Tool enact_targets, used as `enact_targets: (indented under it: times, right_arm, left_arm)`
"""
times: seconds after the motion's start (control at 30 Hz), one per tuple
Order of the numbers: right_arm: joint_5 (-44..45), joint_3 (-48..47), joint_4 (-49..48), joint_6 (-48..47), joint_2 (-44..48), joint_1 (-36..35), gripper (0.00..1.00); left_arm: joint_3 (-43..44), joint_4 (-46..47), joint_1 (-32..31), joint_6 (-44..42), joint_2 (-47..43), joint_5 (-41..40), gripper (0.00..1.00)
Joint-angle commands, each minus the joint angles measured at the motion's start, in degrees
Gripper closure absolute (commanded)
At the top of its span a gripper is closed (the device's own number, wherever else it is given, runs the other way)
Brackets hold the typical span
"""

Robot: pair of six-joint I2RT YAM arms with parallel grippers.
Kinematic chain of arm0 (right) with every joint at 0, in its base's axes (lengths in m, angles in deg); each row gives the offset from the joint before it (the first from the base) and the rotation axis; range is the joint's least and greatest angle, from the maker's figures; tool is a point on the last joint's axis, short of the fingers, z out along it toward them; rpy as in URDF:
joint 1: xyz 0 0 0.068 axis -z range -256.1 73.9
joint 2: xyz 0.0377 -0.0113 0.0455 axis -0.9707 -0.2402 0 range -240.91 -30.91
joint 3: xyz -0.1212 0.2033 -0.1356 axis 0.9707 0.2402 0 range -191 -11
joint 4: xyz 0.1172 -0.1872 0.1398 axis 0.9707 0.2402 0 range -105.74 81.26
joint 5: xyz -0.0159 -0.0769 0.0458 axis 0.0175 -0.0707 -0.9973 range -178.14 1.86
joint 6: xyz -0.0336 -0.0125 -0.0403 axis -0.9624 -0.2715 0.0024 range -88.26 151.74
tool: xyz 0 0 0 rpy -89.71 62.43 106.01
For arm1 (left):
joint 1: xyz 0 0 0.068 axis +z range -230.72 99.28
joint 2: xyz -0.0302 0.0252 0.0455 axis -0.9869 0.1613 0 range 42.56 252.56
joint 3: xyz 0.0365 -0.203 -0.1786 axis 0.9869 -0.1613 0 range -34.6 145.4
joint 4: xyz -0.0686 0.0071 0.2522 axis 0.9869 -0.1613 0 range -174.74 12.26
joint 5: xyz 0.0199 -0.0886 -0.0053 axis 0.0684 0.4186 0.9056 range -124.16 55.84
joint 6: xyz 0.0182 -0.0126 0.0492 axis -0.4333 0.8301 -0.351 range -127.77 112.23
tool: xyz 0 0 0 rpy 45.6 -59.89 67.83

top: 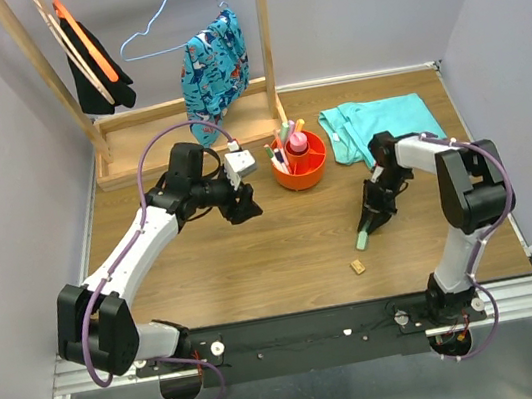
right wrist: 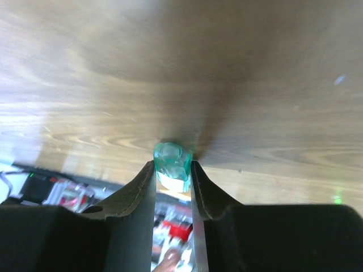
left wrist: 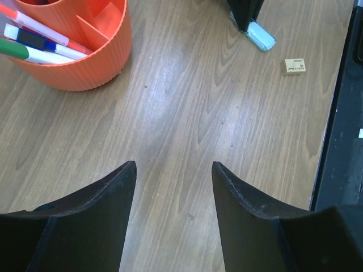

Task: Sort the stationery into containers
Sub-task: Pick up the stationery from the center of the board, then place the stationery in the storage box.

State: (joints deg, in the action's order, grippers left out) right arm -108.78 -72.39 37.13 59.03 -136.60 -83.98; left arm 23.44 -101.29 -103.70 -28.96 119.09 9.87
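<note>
Orange bowl [top: 305, 179], divided, upright; white pens [top: 276, 157] and pink bottle [top: 295, 142] stand inside. Mint highlighter [top: 362, 241] near-right of bowl, tilted, pinched by right gripper [top: 366, 228]. Tan eraser [top: 358, 267] flat, farther from bowl.

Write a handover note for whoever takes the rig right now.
Left gripper: open, empty, above the table beside the bowl.
Right gripper: shut on a green highlighter, low by the table.
Done: pens and pink bottle are in the bowl.
Left: the highlighter, then the eraser lying loose on the table.
</note>
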Motion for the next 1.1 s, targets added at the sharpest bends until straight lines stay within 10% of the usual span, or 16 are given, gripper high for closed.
enact_targets:
  times: [0.0, 1.07]
  right_arm:
    - [5.62, -4.44, -4.70, -3.21, 4.52, -0.12, 0.77]
    - [2.18, -22.20, -32.71, -15.69, 11.39, -7.24, 0.80]
  left_arm:
    - [0.49, 1.67, 0.22, 0.71, -0.68, 0.00, 0.35]
    - [0.85, 3.25, 2.06, 2.38, -2.09, 0.79, 0.35]
